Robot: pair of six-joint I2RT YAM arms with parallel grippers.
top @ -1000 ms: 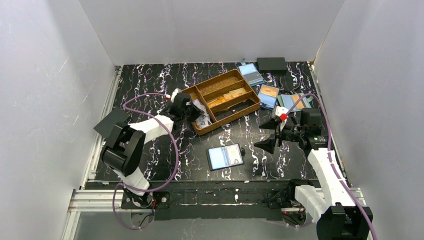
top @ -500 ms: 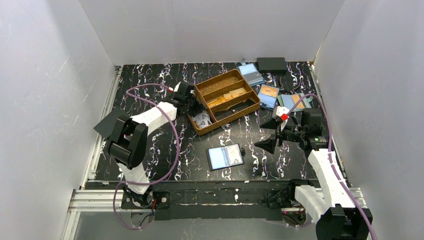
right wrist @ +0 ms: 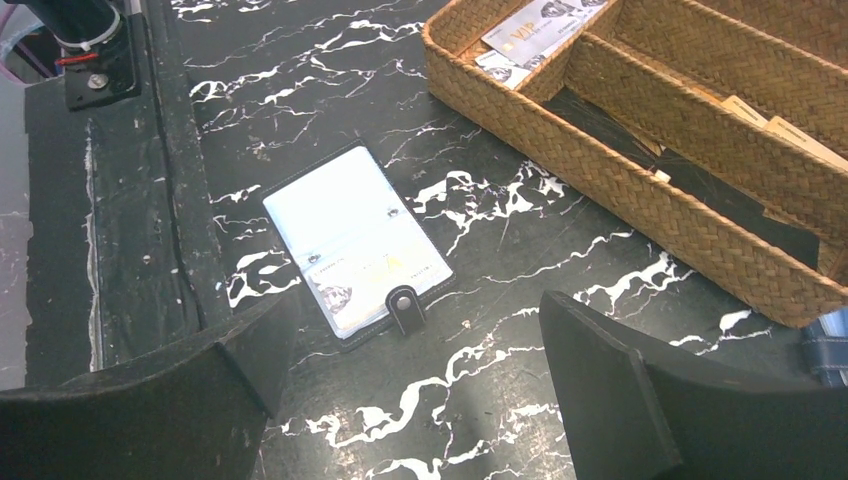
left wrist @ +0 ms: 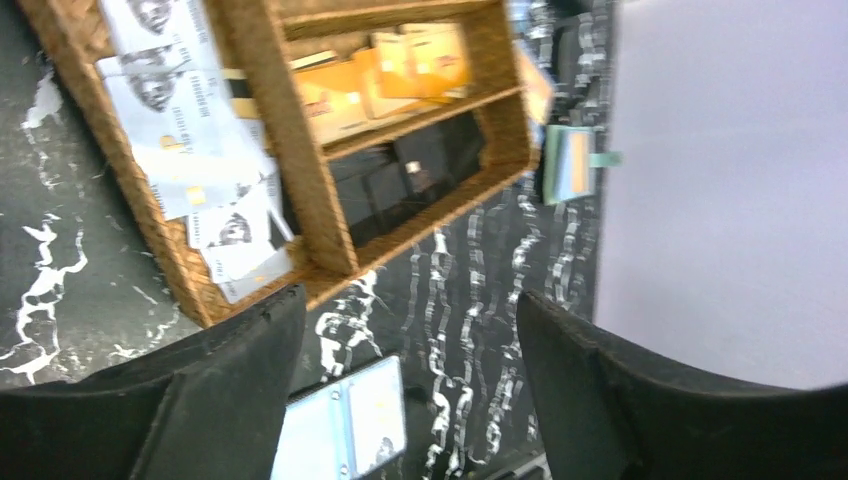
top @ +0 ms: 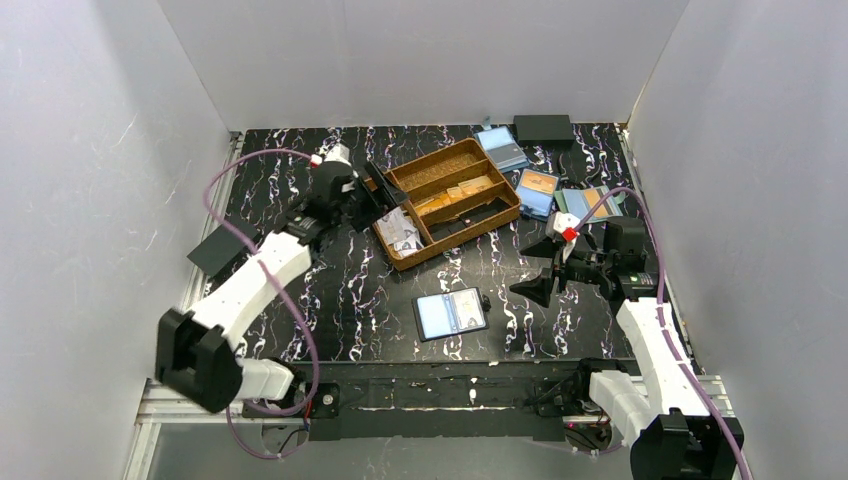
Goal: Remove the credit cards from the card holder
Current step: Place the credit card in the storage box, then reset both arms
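The black card holder (top: 451, 314) lies open on the table near the front, blue lining up, snap tab to the right. One pale card (right wrist: 378, 272) sits in its right pocket. Several whitish credit cards (top: 401, 231) lie in the left compartment of the woven basket (top: 460, 238). My left gripper (top: 374, 190) hovers open and empty at the basket's left corner, above those credit cards (left wrist: 180, 140). My right gripper (top: 540, 268) hangs open and empty to the right of the holder (right wrist: 355, 240), a little above the table.
Orange-tan cards (top: 455, 194) fill a middle compartment of the basket. Behind and right of it lie two blue holders (top: 537, 192) (top: 500, 148), a grey-green holder (top: 590, 203) and a black box (top: 543, 128). A dark flat piece (top: 222, 245) sits at the table's left edge.
My left gripper carried a card to the basket's left compartment, opened and let it go, then drew back up and to the left. The right arm has not moved.
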